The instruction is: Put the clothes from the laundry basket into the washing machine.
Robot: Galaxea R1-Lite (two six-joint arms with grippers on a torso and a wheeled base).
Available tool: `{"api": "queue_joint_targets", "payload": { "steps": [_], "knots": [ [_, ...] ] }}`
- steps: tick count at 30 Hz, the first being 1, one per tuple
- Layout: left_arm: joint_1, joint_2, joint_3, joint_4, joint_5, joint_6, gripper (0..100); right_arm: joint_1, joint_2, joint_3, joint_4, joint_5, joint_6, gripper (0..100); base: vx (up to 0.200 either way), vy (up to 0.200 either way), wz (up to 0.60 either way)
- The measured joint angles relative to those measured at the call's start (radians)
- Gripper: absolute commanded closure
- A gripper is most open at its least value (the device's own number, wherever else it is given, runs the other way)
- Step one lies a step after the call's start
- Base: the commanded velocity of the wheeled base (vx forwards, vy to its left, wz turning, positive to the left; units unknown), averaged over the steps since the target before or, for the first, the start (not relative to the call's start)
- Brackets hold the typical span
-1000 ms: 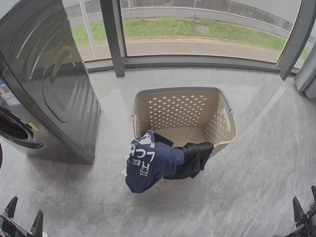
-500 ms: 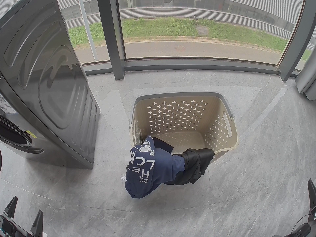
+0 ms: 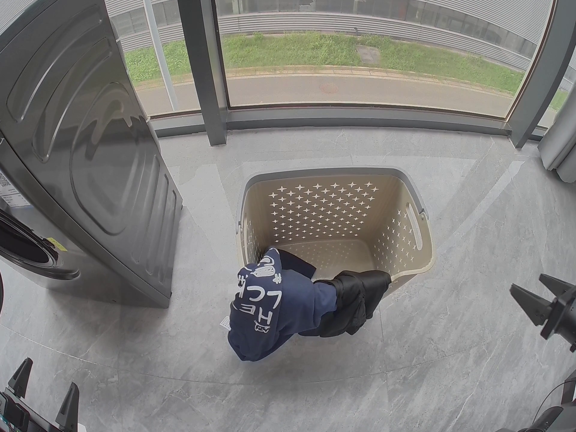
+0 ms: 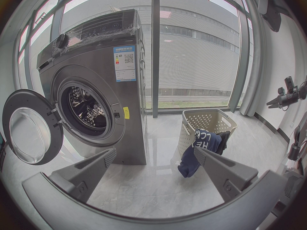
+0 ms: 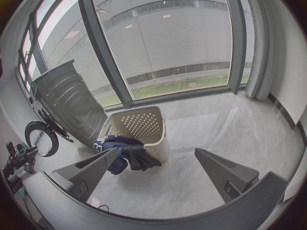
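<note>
1. Right end effector [image 3: 527, 283] has come up since half a second ago. It was down in the bottom right corner of the head view, and now it sits partway up the right edge. Fingers are spread wide with nothing between them, over the floor [image 3: 420, 361] and well apart from the basket.
2. Left end effector [image 3: 50, 373] hasn't budged. It's low at the near-left corner, fingers apart too, holding nothing.
3. Both clothes are on the laundry basket [image 3: 336, 172]. The navy top [image 3: 273, 307] with white print is draped over the near rim, and most of it hangs down the outside toward the floor.
4. The black garment [image 3: 354, 298] is slung over the same rim, just to the right of the navy top and touching it.
5. The basket is beige with star-shaped holes and a gray rim, standing upright on the floor.
6. The washing machine [image 3: 90, 139] stands to the basket's left, near but not touching. In the left wrist view its round door [image 4: 30, 126] is swung open and you can see into the drum [image 4: 86, 111].
7. There's a big window [image 3: 360, 43] behind all of it.
</note>
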State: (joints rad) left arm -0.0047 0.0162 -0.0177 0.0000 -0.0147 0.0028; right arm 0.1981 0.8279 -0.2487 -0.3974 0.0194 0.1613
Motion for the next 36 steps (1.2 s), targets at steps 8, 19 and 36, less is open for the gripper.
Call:
{"api": "queue_joint_targets", "payload": {
  "steps": [8, 19, 36],
  "knots": [
    [0.000, 0.000, 0.000, 0.000, 0.000, 0.000, 0, 0.083, 0.367, -0.023, -0.242, -0.044, 0.043, 0, 0.000, 0.000, 0.00],
    [0.000, 0.000, 0.000, 0.000, 0.000, -0.001, 0, 0.220, 0.679, -0.092, -0.335, -0.114, 0.091, 0, 0.000, 0.000, 0.00],
    [-0.001, 0.000, 0.000, 0.000, -0.001, -0.001, 0, 0.291, 0.948, -0.151, -0.526, -0.131, 0.122, 0, 0.000, 0.000, 0.00]
  ]
}}
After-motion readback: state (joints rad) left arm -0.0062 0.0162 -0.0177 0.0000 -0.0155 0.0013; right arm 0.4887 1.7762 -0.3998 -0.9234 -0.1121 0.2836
